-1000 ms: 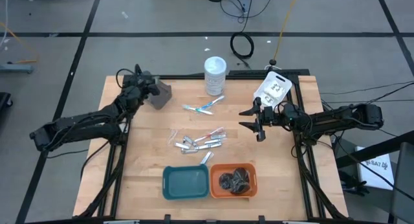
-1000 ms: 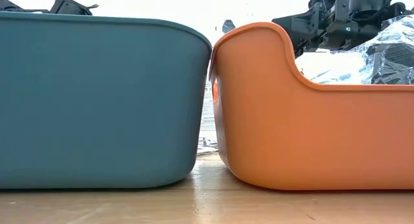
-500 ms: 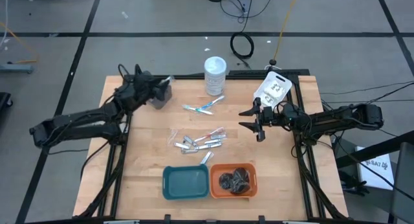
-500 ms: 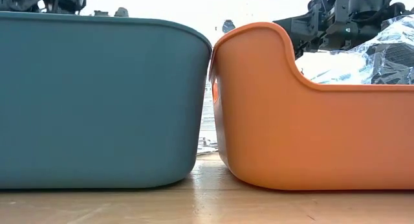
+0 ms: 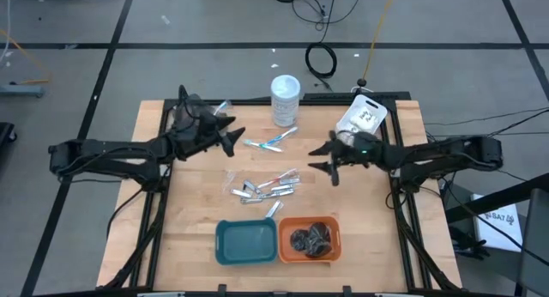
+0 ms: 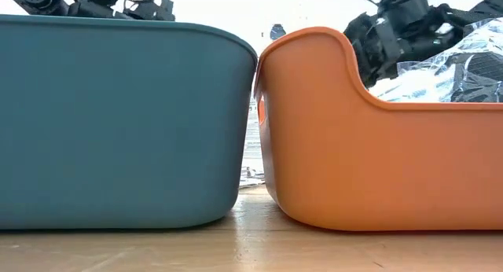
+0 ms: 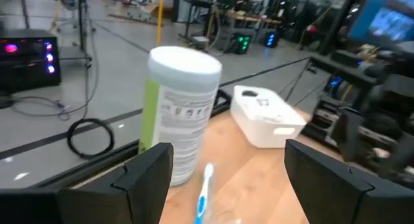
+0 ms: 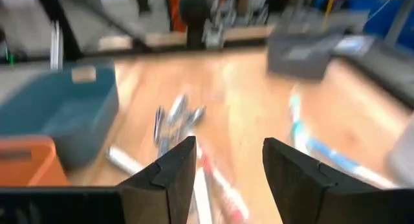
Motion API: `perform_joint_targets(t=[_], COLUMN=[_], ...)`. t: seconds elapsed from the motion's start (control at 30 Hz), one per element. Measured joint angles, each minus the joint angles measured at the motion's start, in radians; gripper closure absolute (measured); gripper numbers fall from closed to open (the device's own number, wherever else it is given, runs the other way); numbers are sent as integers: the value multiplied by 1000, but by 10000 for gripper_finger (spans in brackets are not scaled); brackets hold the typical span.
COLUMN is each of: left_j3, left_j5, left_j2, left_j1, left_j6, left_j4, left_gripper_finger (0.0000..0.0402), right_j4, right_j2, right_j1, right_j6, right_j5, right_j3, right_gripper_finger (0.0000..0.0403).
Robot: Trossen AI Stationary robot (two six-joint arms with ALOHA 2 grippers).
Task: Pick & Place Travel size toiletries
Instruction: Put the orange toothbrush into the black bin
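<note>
The left gripper (image 5: 233, 136) is hovering spread and empty at ten o'clock of the toiletry pile (image 5: 264, 187); the right gripper (image 5: 322, 158) is hanging parted, empty, at two o'clock.

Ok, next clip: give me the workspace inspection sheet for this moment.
Surface: wooden table, dark frame.
Job's things: slim tubes heaped mid-table; toothbrushes; dark bundles in orange tray; teal tray holds nothing seen.
Clutter: white-lidded jar, white box.
Hands: left hand open, beside the toothbrushes; right hand open, right of the heap; both hold nothing.
Cables: black coil on floor.
Surroundings: equipment racks behind; no person seen.
</note>
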Motion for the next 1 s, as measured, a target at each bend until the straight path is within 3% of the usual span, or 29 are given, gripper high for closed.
perform_joint_targets(t=[0.27,0.4,1.0], left_j3=[0,0,0], left_j5=[-14,27,35], left_j2=[73,79,78], left_j1=[0,-4,-22], left_j6=[-37,-49,-34], left_j4=[73,72,66], left_gripper_finger=[110,110,110], right_j4=[-29,-34,-47], right_j2=[381,503,629], right_j1=[31,17,14], right_j6=[-92,-121,-195], right_j5=[2,-1,-3], right_j3=[168,223,251], right_gripper_finger=[241,239,260])
